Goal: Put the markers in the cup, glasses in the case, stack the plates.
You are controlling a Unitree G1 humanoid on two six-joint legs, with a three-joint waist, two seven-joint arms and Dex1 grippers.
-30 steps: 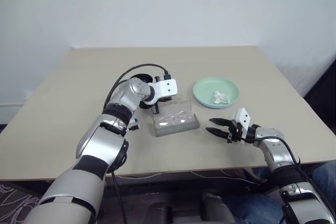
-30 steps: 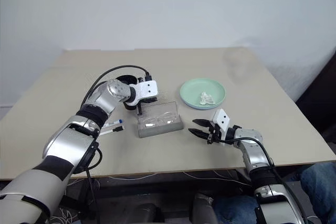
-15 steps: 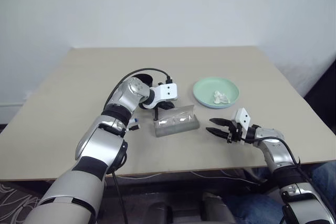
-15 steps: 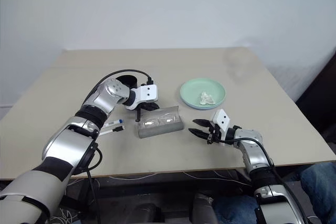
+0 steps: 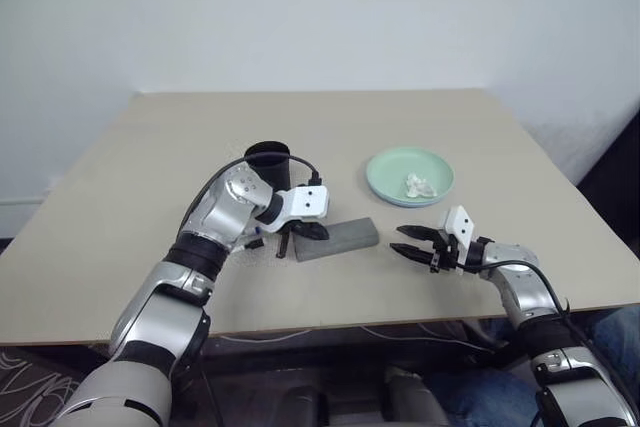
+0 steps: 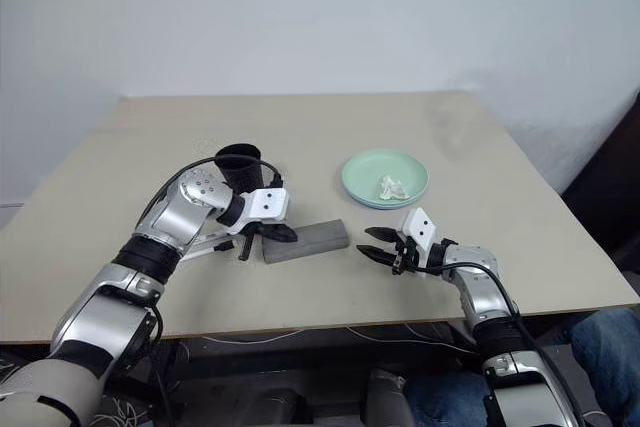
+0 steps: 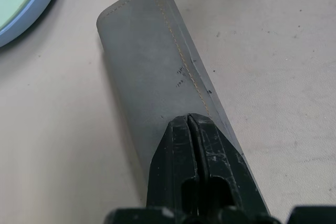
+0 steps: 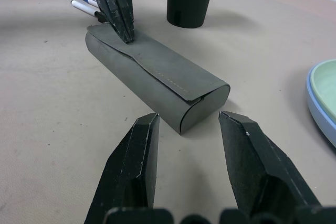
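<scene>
Left gripper (image 8: 125, 30), jaws shut, presses the case (image 8: 157, 80) flap; right gripper (image 8: 189, 156) gapes empty beyond; flap may, I think, spring open

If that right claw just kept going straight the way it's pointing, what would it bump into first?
Most likely the near end of the grey case, which lies straight ahead of the right gripper; its open fingers frame that end.

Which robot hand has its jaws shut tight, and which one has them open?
The left gripper, resting on the grey case, has its jaws shut tight. The right gripper has a gap between its jaws.
</scene>
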